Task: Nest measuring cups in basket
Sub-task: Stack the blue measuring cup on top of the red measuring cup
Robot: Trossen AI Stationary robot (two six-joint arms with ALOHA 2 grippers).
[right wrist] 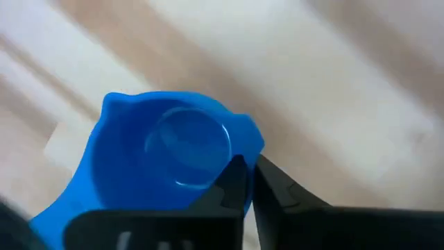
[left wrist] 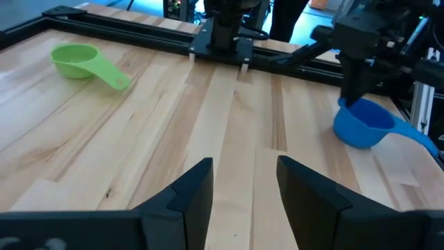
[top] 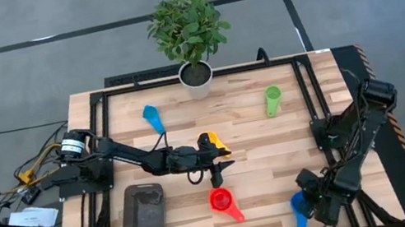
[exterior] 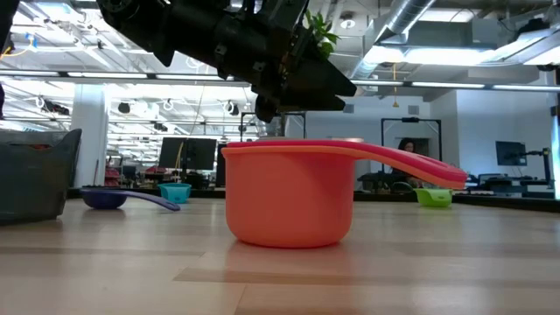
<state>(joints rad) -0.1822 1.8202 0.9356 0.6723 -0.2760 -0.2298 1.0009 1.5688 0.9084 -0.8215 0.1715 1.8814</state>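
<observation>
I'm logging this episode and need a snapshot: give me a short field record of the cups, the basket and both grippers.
basket: dark grey basket, near table's front left, no cup visible inside
cups on table: red, green, light blue, yellow, purple
left gripper: open, above the table just behind the red cup
right gripper: shut on rim of blue cup, front right
</observation>
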